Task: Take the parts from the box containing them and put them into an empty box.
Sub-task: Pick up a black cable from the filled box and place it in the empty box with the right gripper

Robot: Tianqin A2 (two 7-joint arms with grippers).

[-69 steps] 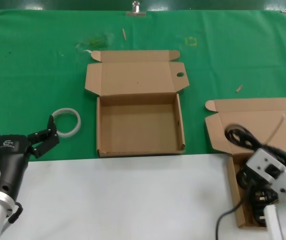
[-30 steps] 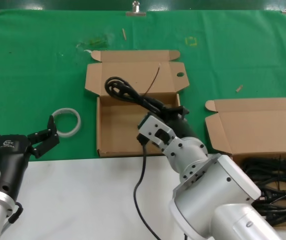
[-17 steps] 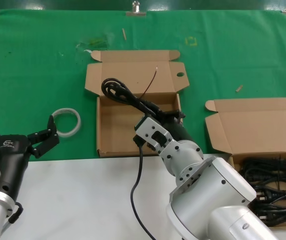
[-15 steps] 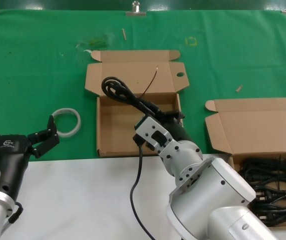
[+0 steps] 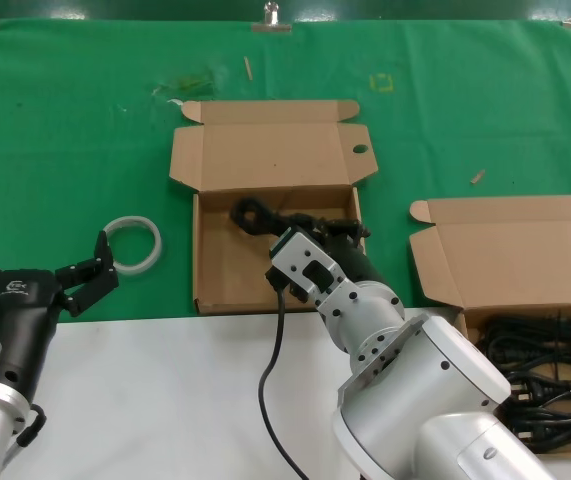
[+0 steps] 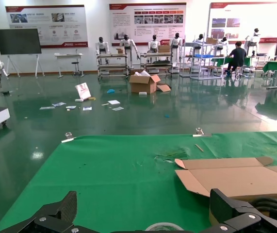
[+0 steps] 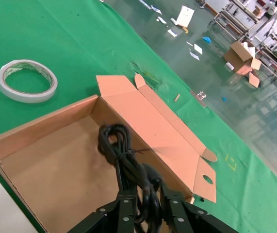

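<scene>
My right gripper (image 5: 317,232) is opening to let go of a coiled black power cord (image 5: 265,216) low inside the open box with the round hole in its lid flap (image 5: 210,270). In the right wrist view the cord (image 7: 123,160) runs between the fingers (image 7: 124,206) over the box floor (image 7: 56,165). The box holding the other cords (image 5: 505,250) sits at the right, with several black bundles (image 5: 535,370) inside. My left gripper (image 5: 40,270) is open and parked at the left edge, near the white tape ring (image 5: 132,244).
The green cloth (image 5: 65,130) covers the far part of the table, with a white strip (image 5: 165,390) at the near edge. Small wood bits (image 5: 477,177) lie on the cloth. My right arm's body (image 5: 415,390) covers the middle foreground.
My right gripper carried a cord from the right box over to the holed box. In the last half second it began to let go of the bundle low in that box.
</scene>
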